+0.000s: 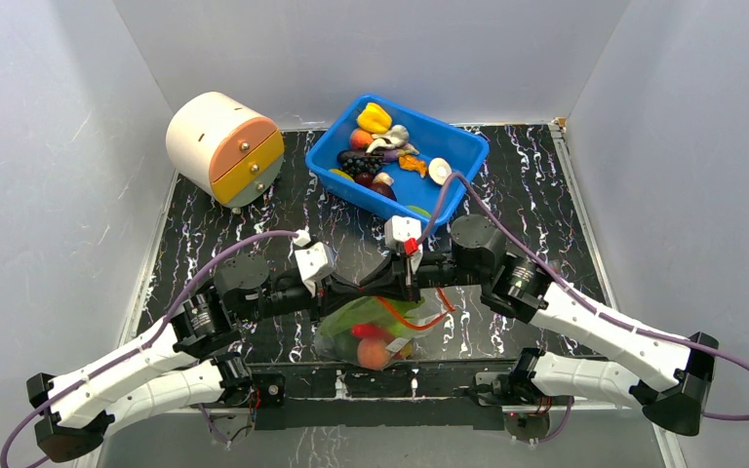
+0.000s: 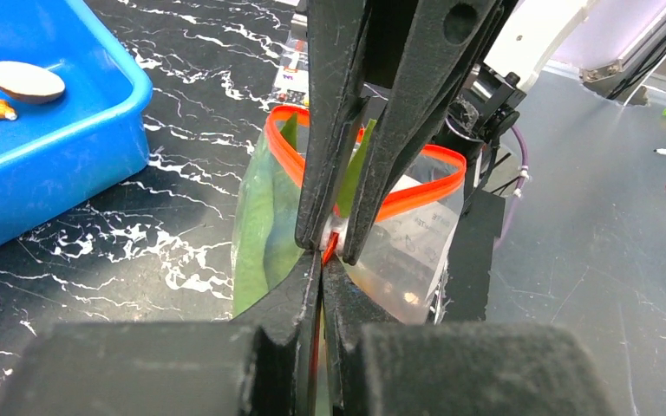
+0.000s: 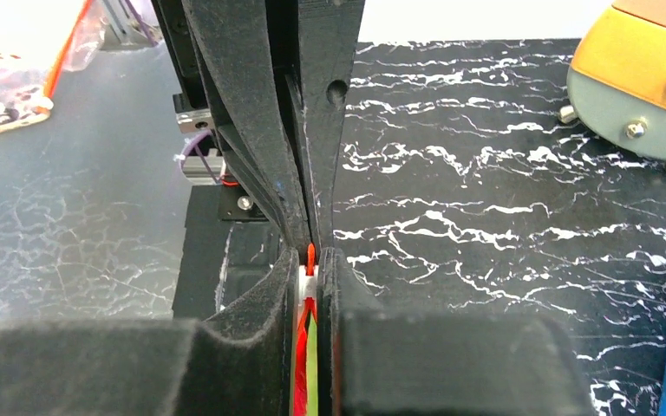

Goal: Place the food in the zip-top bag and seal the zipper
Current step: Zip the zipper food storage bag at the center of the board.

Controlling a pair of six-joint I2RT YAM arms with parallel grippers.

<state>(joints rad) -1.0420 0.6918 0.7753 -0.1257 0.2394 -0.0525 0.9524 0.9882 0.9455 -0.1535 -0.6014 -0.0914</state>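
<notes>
Floppy clear plastic zip-top bag (image 1: pixel 371 336), toy food (image 1: pixel 373 353) inside, sits well apart from rigid blue plastic bin (image 1: pixel 460 146), on its arm-base side. Pinched together on orange-red zipper strip (image 2: pixel 416 195): left gripper (image 2: pixel 321 256), right gripper (image 3: pixel 310 260). Mouth loop gapes. Anchor one, slide other along taut strip.

Bright, even light from above; my arms (image 1: pixel 137 375) throw only soft, faint shadows on the marbled table (image 1: pixel 536 195). Overhead view sharp throughout. In both wrist views my nearest fingers (image 2: pixel 286 321) are out of focus, with the background crisp.
</notes>
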